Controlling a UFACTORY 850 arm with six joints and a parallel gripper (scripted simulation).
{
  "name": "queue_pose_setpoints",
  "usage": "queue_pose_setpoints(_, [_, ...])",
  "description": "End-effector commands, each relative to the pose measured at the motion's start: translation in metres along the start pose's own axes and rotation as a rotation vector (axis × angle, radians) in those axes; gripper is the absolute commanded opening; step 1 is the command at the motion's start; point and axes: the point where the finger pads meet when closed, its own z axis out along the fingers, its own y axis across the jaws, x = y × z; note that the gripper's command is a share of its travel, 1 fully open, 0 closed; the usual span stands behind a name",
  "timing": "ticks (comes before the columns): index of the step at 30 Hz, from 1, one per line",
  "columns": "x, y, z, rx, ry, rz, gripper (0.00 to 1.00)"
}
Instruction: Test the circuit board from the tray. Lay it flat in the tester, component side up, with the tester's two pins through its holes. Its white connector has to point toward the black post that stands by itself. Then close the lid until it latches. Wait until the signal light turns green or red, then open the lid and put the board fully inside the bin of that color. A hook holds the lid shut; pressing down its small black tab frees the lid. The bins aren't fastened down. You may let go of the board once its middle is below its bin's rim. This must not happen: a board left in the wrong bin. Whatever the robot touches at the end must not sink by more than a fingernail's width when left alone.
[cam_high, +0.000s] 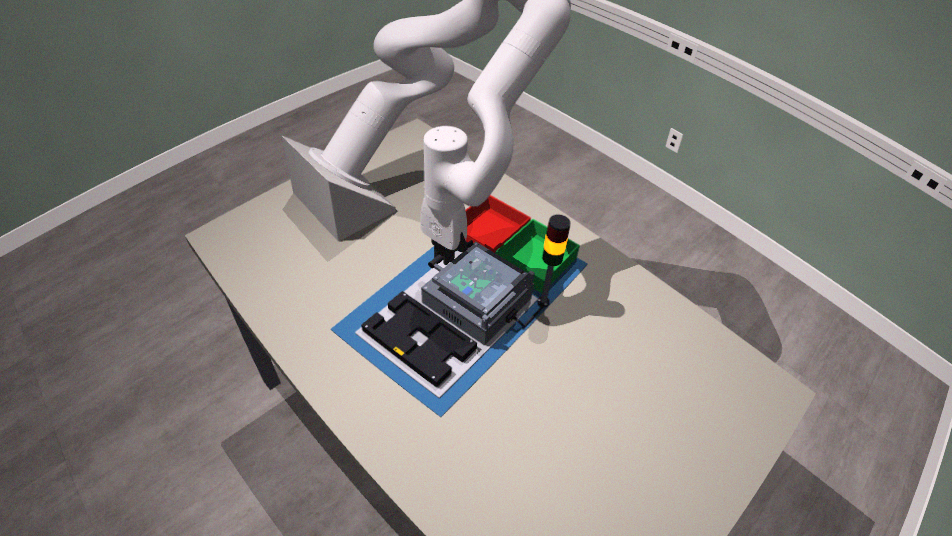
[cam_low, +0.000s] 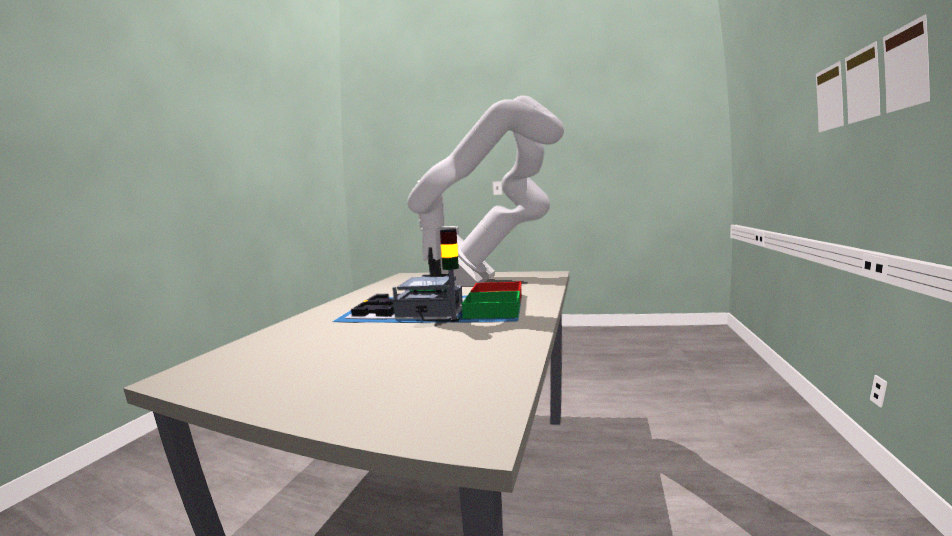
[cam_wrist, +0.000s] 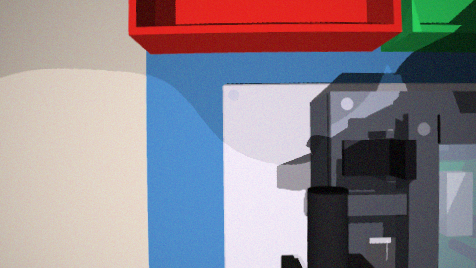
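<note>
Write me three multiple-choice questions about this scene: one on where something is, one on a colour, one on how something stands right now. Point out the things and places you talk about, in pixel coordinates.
1. Where is the green bin (cam_high: 540, 249) (cam_low: 491, 306)?
A) On the floor
B) Beside the red bin (cam_high: 496, 223) (cam_wrist: 265, 42)
C) Inside the black tray (cam_high: 393, 326) (cam_low: 373, 309)
D) On top of the tester (cam_high: 476, 312) (cam_low: 426, 307)

2. Which colour is lit on the signal light (cam_high: 555, 241) (cam_low: 449, 249)?
A) Red
B) Green
C) Yellow
D) Blue

3. How is the tester's clear lid (cam_high: 480, 274) (cam_low: 426, 282)?
A) Standing straight up
B) Lying over the board
C) Taken off, on the floor
D) Leaning against the arm

Answers:
1: B, the two bins sit side by side in the top view.
2: C, only the middle, yellow band glows.
3: B, the green board shows through it from above.
</note>
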Motion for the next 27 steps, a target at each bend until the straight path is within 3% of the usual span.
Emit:
queue_pose_setpoints(1, [0.000,0.001,-0.001,-0.001,-0.001,0.000,0.24])
queue_pose_setpoints(15, [0.000,0.001,-0.033,-0.001,-0.001,0.000,0.24])
queue_pose_setpoints(27, [0.000,0.001,-0.089,-0.001,-0.001,0.000,0.24])
